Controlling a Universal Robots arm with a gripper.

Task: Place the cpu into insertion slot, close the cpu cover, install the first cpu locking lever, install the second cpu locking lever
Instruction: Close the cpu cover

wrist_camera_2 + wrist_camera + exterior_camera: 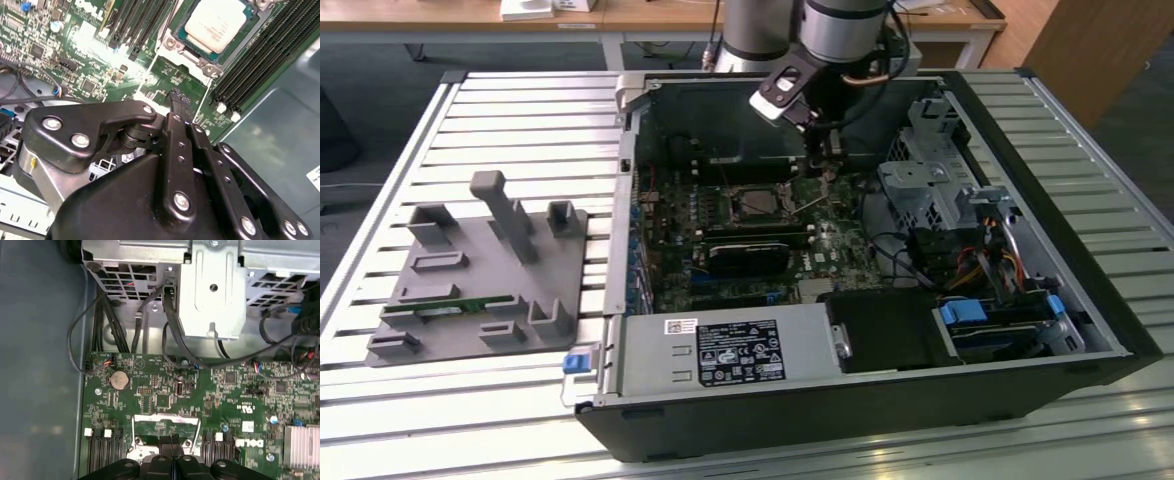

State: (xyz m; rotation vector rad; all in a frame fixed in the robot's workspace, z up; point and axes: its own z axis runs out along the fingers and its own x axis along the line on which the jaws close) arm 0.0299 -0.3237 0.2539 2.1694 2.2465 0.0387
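One cpu (220, 22) seated, cpu cover (172, 44) seemingly down | gripper (179, 102) fingers pressed together, empty, near a raised locking lever (822, 205) | we judge lever step underway, needing downward press.

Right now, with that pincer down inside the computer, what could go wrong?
The pincer sits close beside the cpu, near the green board; a slip could scrape its small parts. The thin locking lever next to it looks easy to bend or miss. Loose black cables hang close by and might snag.
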